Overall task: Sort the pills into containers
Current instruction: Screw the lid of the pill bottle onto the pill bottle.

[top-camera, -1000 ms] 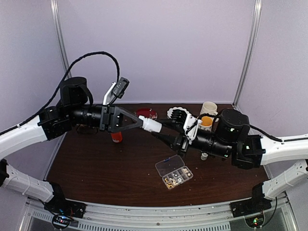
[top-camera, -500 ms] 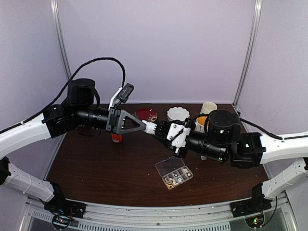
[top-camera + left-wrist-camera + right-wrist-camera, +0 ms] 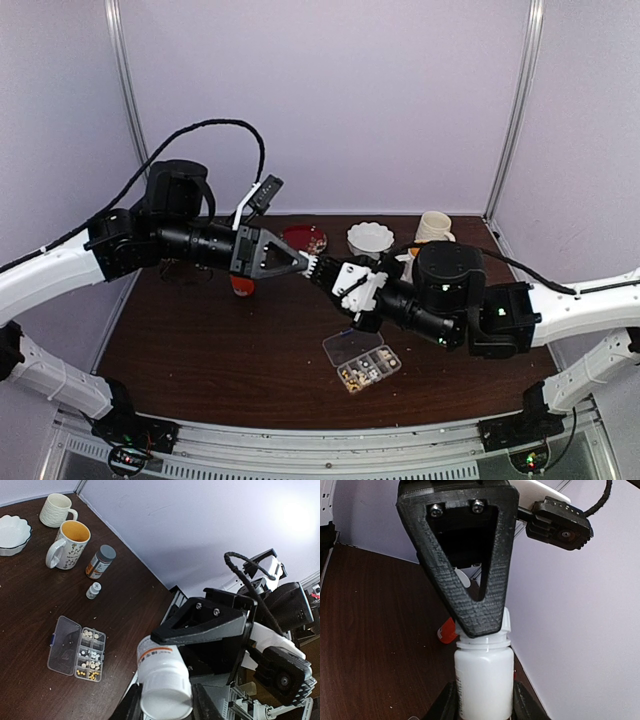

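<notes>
Top external: holding a white bottle (image 3: pixel 484 675) aloft above the desk (image 3: pixel 200 340), with the left gripper (image 3: pixel 167 702) clamped on its cap and the right gripper (image 3: pixel 484 702) clamped round its body, likely braced so for twisting it open. Below, near and right of centre, waiting lid-open: the organiser box (image 3: pixel 347 346) with pills (image 3: pixel 90 655) in its compartments.

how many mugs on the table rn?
2. A ribbed white mug sits beside the bowl. A mug with a yellow inside is next to it, by the grey-capped bottle. More may be hidden.
</notes>
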Controlling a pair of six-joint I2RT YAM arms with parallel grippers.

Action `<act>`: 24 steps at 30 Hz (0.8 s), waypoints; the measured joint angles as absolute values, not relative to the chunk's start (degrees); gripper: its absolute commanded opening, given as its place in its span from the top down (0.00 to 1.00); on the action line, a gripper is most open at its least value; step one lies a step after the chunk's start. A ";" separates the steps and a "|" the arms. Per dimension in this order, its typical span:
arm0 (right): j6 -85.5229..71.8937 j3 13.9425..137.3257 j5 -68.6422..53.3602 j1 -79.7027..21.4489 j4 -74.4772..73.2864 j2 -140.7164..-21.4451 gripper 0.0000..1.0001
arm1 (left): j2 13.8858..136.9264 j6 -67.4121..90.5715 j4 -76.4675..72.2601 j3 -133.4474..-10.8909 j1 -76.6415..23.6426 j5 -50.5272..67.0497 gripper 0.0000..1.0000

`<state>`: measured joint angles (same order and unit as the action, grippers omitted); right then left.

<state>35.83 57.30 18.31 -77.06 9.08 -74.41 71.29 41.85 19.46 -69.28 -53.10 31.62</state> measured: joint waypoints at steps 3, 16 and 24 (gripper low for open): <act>34.94 56.10 17.91 -77.06 10.33 -73.76 1.00 | 71.85 40.75 21.39 -70.65 -53.80 29.93 0.90; 29.43 55.70 13.47 -75.18 9.17 -73.34 1.00 | 72.88 36.40 25.76 -72.99 -56.16 22.33 0.93; 27.68 54.63 10.04 -73.84 8.51 -71.79 1.00 | 74.26 37.28 23.29 -72.29 -55.77 26.20 0.93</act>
<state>27.68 54.63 10.04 -73.84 8.51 -71.79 74.26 37.28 23.29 -72.29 -55.77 26.20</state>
